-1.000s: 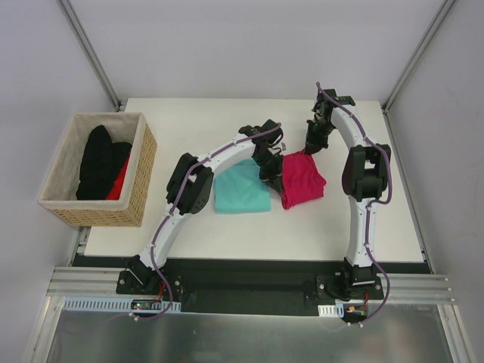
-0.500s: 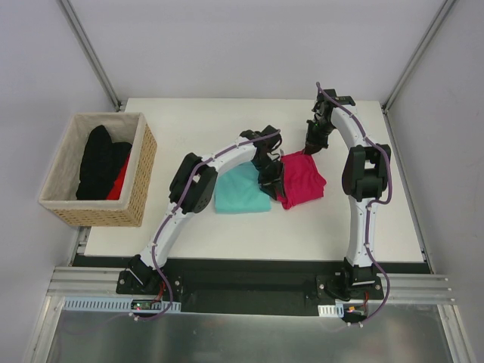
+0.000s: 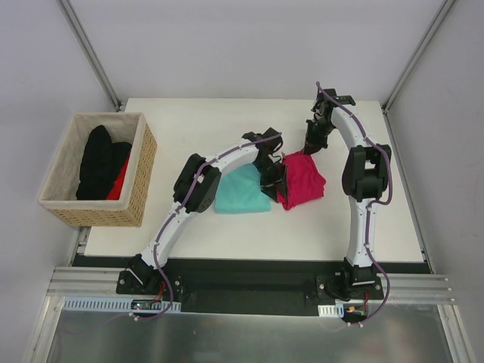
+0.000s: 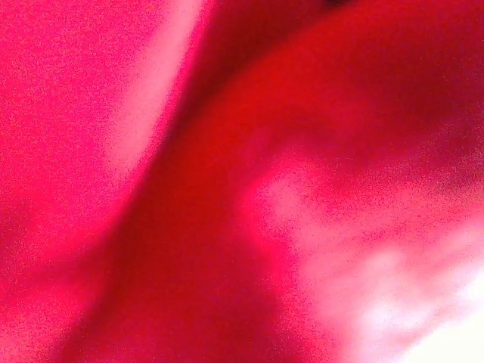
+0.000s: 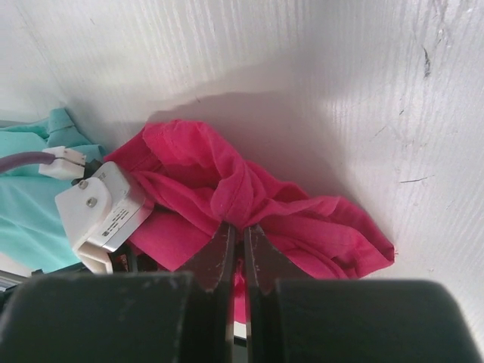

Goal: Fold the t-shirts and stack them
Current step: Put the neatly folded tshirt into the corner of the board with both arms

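Left gripper (image 3: 274, 180) slid slightly lower along left edge of pink shirt (image 3: 305, 181), centre of frame; spread or not, cannot tell. Right gripper (image 3: 308, 148) pinching its upper edge. Green shirt (image 3: 240, 193) folded beside, stacking pending.

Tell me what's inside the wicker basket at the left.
The wicker basket holds a heap of black cloth, with a bit of red cloth showing at its near right. Whatever lies under the heap is covered and cannot be seen.
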### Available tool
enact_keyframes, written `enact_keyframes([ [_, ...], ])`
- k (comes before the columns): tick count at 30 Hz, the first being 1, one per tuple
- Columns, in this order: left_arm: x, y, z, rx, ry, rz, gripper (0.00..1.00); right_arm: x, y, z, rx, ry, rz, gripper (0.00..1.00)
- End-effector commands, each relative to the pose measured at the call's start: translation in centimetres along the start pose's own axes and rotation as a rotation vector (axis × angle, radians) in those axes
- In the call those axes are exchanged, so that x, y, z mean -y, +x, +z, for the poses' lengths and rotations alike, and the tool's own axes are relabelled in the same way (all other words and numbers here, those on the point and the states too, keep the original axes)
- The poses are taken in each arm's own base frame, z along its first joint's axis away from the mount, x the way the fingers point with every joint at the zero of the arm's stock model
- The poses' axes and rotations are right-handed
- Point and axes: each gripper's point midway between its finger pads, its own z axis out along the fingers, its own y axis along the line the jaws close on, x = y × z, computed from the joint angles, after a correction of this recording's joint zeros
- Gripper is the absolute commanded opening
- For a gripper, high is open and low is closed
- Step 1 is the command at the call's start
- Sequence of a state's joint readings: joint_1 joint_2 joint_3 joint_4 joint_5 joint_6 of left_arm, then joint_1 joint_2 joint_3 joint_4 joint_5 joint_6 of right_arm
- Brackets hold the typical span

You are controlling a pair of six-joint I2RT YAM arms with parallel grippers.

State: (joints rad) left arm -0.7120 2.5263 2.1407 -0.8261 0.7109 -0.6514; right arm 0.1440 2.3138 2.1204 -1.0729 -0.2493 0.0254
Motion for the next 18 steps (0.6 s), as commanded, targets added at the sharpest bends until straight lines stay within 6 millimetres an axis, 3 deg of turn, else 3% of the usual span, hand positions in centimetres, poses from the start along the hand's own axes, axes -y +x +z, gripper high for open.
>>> enact_keyframes([
  [1,0.0,-0.9,0.9,-0.005,0.018,-0.022,0.41,-1.9,0.5,-3.5,0.039,-0.040,-0.016,0.01],
  [10,-0.3,-1.8,2.4,-0.015,0.040,-0.048,0.46,-2.1,0.9,-3.6,0.027,-0.044,-0.026,0.01],
  [18,-1.5,-2.5,4.0,-0.013,0.030,-0.089,0.38,-2.3,1.0,-4.3,0.036,-0.049,-0.033,0.01],
])
